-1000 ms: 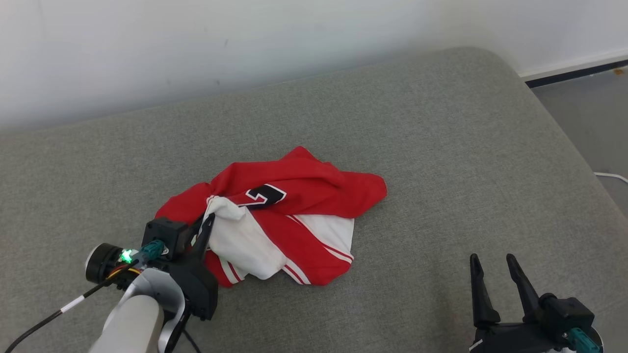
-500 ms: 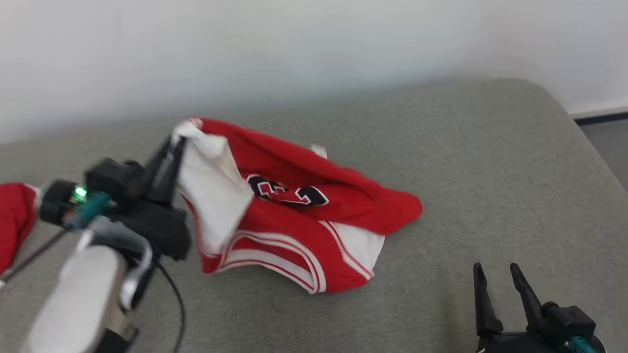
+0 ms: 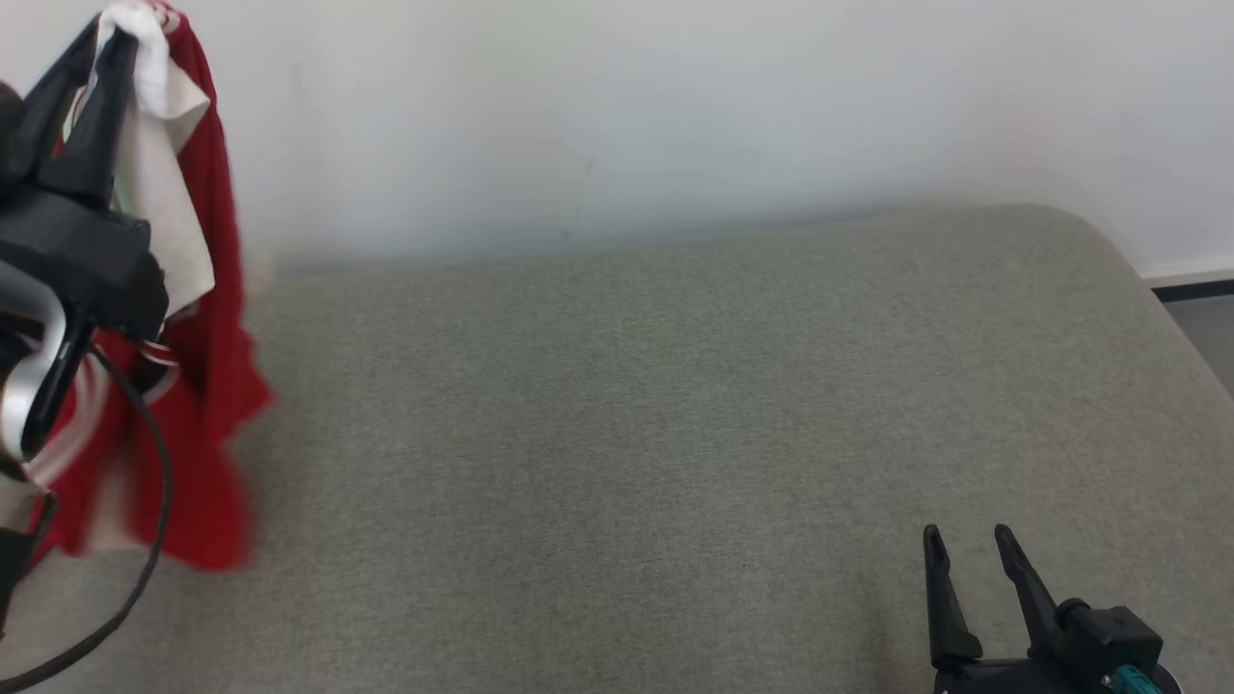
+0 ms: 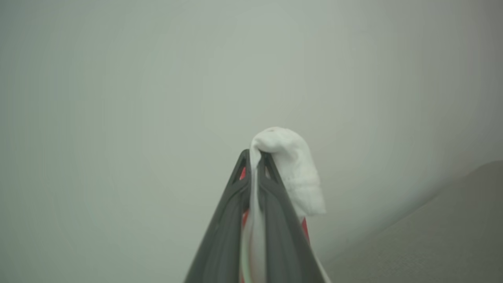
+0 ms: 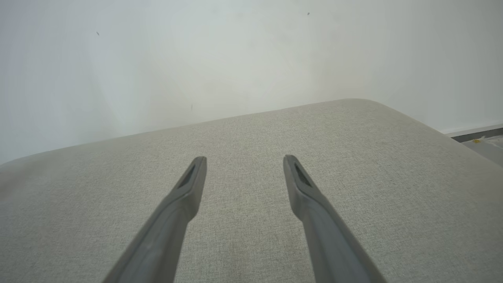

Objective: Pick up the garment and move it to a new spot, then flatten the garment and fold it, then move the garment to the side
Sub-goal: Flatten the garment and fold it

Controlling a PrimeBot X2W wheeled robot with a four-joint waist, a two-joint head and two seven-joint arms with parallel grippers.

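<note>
Jersey (image 3: 207, 386), a second ago lying crumpled in the middle of the grey sofa cushion (image 3: 675, 434), is now hanging at the far left of the head view. The left gripper (image 3: 108, 43) is holding it up before the pale wall (image 3: 627, 116), jaws pinching shut on a bunched white fold. Red cloth is draping down in long folds, blurring with motion, with a white panel and striped trim showing beside the gripper's body. Whether the lowest edge is touching the cushion cannot be told. In the left wrist view a white wad is poking over the fingertips, with a sliver of red showing between them. At the lower right, the right gripper (image 3: 966, 535) is hovering over bare cushion, its jaws standing apart with nothing between them.
</note>
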